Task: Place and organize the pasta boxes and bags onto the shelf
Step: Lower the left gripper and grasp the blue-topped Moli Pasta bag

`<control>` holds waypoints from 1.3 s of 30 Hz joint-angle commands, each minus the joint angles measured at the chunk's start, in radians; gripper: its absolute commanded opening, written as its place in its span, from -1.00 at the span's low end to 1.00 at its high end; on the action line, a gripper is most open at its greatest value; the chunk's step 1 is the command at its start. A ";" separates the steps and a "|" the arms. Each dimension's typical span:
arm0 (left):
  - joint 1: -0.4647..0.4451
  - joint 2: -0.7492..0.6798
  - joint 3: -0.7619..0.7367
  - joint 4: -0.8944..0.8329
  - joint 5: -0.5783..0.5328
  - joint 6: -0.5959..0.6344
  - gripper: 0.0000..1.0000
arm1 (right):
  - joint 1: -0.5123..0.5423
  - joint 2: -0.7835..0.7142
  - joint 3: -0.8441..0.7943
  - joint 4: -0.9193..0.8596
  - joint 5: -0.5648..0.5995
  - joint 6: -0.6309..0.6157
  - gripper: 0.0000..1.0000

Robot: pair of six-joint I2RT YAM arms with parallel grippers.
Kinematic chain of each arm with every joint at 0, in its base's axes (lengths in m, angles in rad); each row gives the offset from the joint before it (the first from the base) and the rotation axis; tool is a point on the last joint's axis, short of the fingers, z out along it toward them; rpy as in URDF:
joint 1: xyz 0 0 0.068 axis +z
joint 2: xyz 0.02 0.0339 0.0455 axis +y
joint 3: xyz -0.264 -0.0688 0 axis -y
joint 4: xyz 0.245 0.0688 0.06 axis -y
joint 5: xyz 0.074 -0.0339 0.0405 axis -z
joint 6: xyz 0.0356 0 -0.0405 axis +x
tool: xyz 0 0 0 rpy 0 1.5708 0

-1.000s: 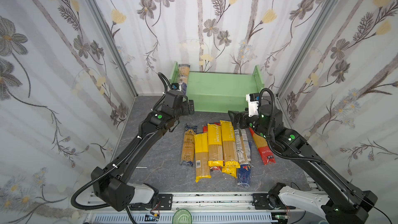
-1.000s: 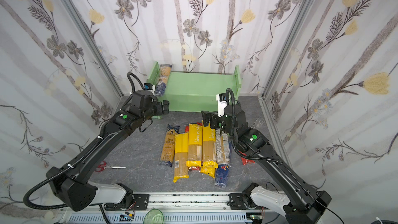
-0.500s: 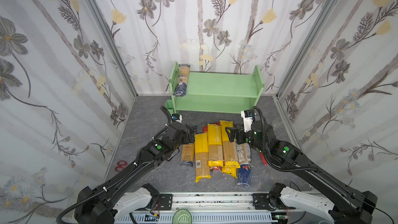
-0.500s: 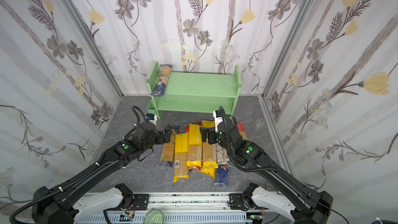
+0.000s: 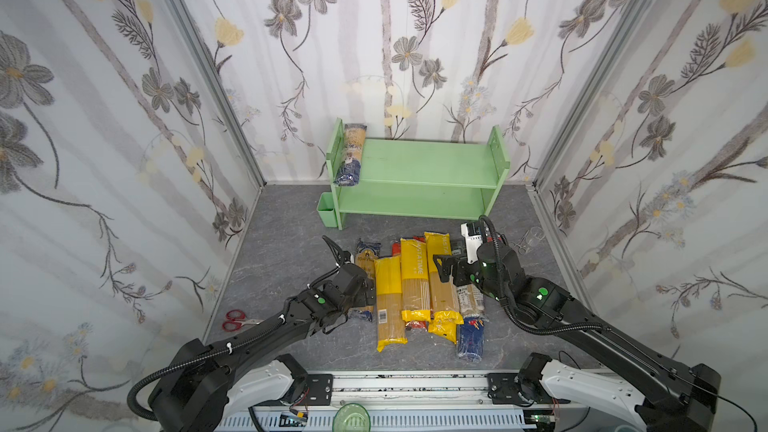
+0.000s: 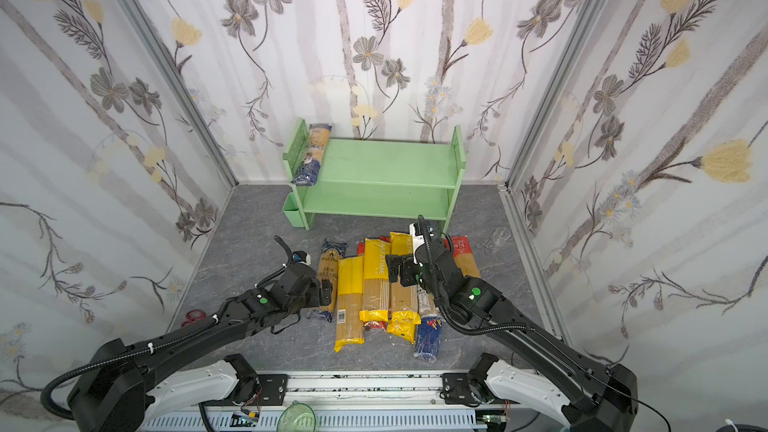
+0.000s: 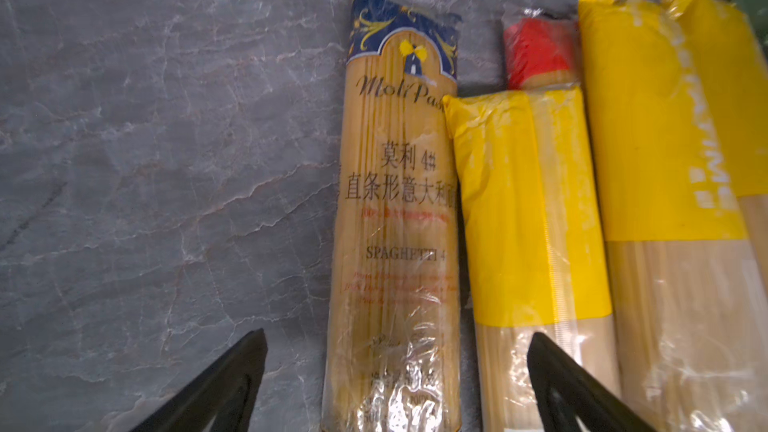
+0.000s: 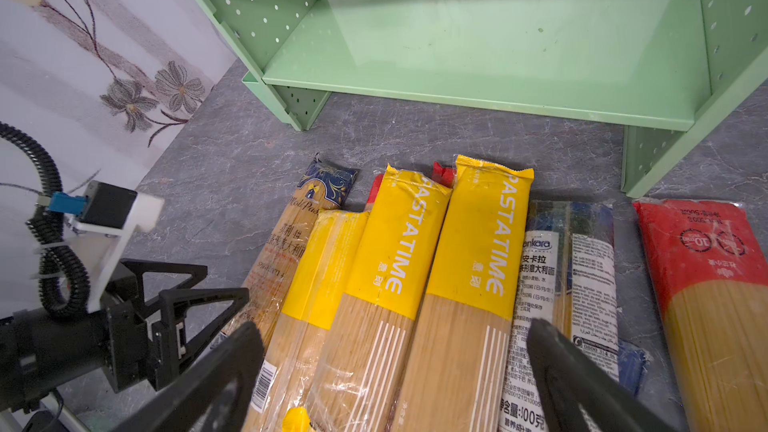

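The mint-green shelf (image 5: pixel 419 168) (image 6: pixel 382 168) stands at the back wall. One dark-blue-ended pasta bag (image 5: pixel 351 153) (image 6: pixel 312 155) lies on its top tier against the left panel. Several pasta bags (image 5: pixel 415 280) (image 6: pixel 374 284) lie side by side on the grey floor in front. My left gripper (image 5: pixel 368 284) (image 7: pixel 397 351) is open, low over the leftmost MoliPasta bag (image 7: pixel 395 222), its fingers either side of it. My right gripper (image 5: pixel 444 270) (image 8: pixel 395 347) is open above the two yellow PASTATIME bags (image 8: pixel 436 251). No pasta box shows.
A small green cup (image 5: pixel 326 209) hangs at the shelf's left foot. Red scissors (image 5: pixel 232 320) lie at the left wall. Metal forceps and a clear cup (image 5: pixel 525 238) sit at the right wall. A red-ended bag (image 8: pixel 706 284) lies rightmost in the row.
Both arms have drawn back from the shelf and come down over the floor bags. The dark-blue-ended bag stays on the top tier.
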 commanded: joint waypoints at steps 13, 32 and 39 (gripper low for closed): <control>-0.012 0.108 -0.086 0.146 0.038 -0.062 1.00 | 0.002 0.049 -0.032 0.109 -0.005 -0.013 0.99; -0.033 0.352 -0.043 0.177 0.076 -0.056 0.52 | -0.009 -0.016 -0.088 0.132 -0.016 -0.021 0.99; -0.035 0.333 -0.052 0.165 0.103 -0.056 -0.47 | -0.014 -0.021 -0.095 0.147 -0.027 -0.020 0.99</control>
